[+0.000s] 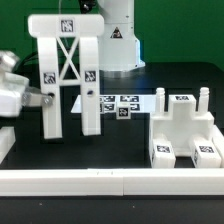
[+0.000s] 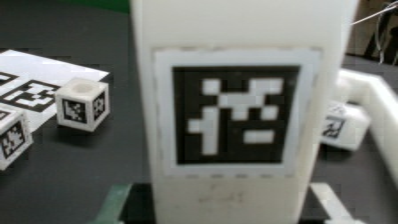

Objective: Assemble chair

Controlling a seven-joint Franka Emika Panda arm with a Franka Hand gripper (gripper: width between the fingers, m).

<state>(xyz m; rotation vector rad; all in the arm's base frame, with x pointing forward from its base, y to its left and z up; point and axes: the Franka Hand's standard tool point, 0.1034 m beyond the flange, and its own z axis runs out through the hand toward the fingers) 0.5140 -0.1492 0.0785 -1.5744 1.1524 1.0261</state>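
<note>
At the exterior view's left: gripper clamped on the standing chair frame.
From the exterior view's left, the gripper (image 1: 44,97) reaches in sideways and pinches the leg on that side of the X-braced frame (image 1: 68,62), which stands upright on the black table (image 1: 120,140). The wrist view shows its fingers (image 2: 121,203) pressed against either side of that tagged white post. Just beside the frame, toward the middle, the marker board (image 1: 122,103) lies flat. Further toward the exterior view's right sits the boxy seat piece (image 1: 185,128), well apart from the frame, with tags on its top and front. In the wrist view, a small tagged block (image 2: 84,104) stands near the marker board.
</note>
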